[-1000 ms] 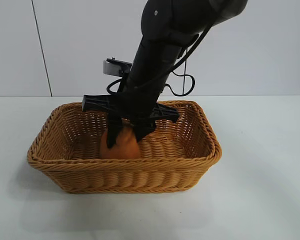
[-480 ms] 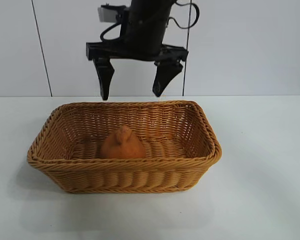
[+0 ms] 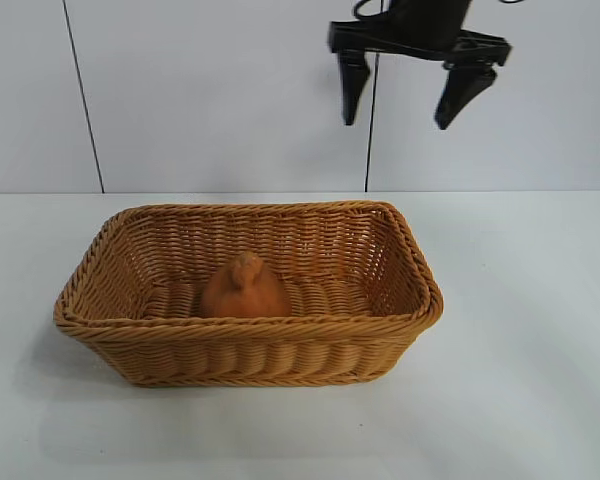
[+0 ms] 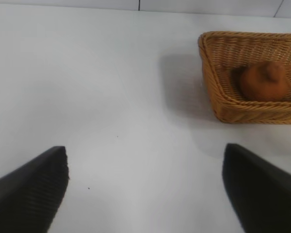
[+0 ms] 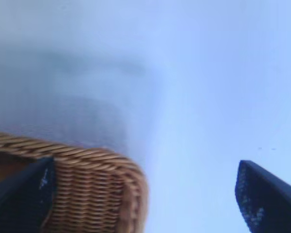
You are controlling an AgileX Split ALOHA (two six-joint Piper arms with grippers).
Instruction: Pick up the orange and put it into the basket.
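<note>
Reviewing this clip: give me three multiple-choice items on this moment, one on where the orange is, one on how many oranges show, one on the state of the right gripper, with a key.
1. Where is the orange?
A. on the table beside the basket
B. on the floor of the basket
C. between the right gripper's fingers

2. How many oranges show?
A. one
B. two
C. three

3. How is the right gripper?
A. shut on the orange
B. shut and empty
C. open and empty, high above the basket's far right corner

Key: 1 B, the exterior view shows the orange sitting inside the wicker walls; 2 A, only a single fruit appears in the exterior and left wrist views; 3 C, its two fingers stand wide apart with nothing between them. The left gripper hangs open over bare table, off to one side of the basket.
</note>
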